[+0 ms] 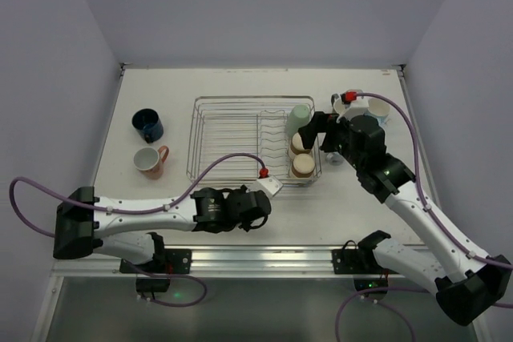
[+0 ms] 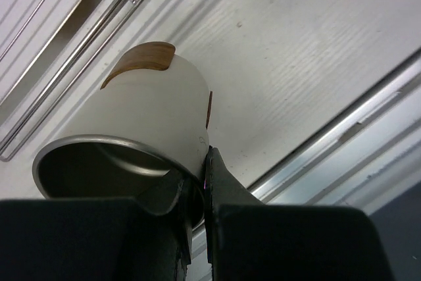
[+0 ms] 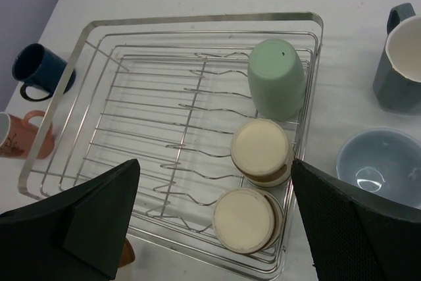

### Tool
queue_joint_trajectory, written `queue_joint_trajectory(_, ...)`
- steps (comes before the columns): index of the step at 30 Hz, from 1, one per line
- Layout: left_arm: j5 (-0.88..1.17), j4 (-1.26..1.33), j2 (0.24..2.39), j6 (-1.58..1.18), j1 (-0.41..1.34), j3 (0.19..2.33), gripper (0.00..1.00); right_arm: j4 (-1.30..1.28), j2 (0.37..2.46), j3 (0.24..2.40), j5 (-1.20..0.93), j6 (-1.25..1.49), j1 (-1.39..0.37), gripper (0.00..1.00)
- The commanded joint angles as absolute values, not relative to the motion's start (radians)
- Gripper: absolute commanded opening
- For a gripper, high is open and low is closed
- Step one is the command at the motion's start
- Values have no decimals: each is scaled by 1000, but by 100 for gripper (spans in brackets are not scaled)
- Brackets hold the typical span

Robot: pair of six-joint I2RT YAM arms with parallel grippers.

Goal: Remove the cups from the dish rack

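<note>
The brown-and-cream cup (image 2: 154, 106) is out of the dish rack (image 1: 232, 140). It is gripped in the left hand (image 2: 197, 177), whose fingers (image 2: 227, 185) are pinched nearly closed on the cup's rim, one inside the shiny metal lining and one outside. The cup lies tipped on its side, mouth toward the wrist, over the table (image 1: 160, 86) just in front of the middle of the rack's near side. Whether it touches the table cannot be told.

Three cups sit bottom up in the right end of the rack. The mint green cup (image 3: 277, 78) is at the far side. The two cream-bottomed cups (image 3: 260, 148) stand one behind the other nearer to the front, close against the right wall. The rest of the rack holds only its wire prongs.

The right hand (image 3: 214, 169) hangs above that right end, over the cream-bottomed pair. Its fingers (image 3: 85, 218) are spread as wide as they go and nothing is between them.

Left of the rack, on the table, the navy mug (image 1: 148, 125) stands farther back and the salmon pink mug (image 1: 150, 161) nearer, both mouth up. Right of the rack, a light blue cup (image 3: 381, 162) stands mouth up just beside the wire wall. A grey-blue mug (image 3: 401, 57) with a cream inside stands a little farther back.
</note>
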State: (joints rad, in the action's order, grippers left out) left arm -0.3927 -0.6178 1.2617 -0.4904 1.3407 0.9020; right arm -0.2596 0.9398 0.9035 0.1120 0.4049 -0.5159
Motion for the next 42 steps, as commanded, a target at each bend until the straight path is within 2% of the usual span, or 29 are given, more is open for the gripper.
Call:
queue_joint_trajectory(1, -525, -635, 1322, -546, 1344, 888, 0, -284, 945, 874, 161, 385, -512, 99)
queue_joint_trajectory(6, -561, -649, 1416, -558, 1344, 881, 0, -293, 980, 862, 216, 383, -512, 92)
queue_joint_trajectory(9, -549, -637, 1437, -551, 1344, 871, 0, -317, 1011, 867, 218, 379, -512, 74)
queue_joint_trajectory(10, -545, -631, 1440, -549, 1344, 867, 3, -334, 1018, 876, 215, 377, -512, 67)
queue_joint_trajectory(15, -557, -634, 1451, -549, 1342, 854, 18, -356, 1054, 882, 177, 380, -515, 52)
queue_joint_trajectory(19, -569, -634, 1448, -548, 1342, 853, 34, -409, 1083, 887, 161, 370, -540, 55)
queue_joint_trajectory(23, -572, -629, 1448, -538, 1342, 853, 40, -452, 1123, 900, 175, 361, -560, 57)
queue_joint_trajectory(27, -586, -646, 1433, -546, 1342, 864, 46, -489, 1175, 930, 199, 353, -591, 69)
queue_joint_trajectory(34, -620, -663, 1348, -563, 1342, 890, 64, -518, 1252, 971, 247, 351, -632, 82)
queue_joint_trajectory(42, -678, -669, 1278, -586, 1342, 922, 77, -517, 1302, 983, 247, 345, -638, 86)
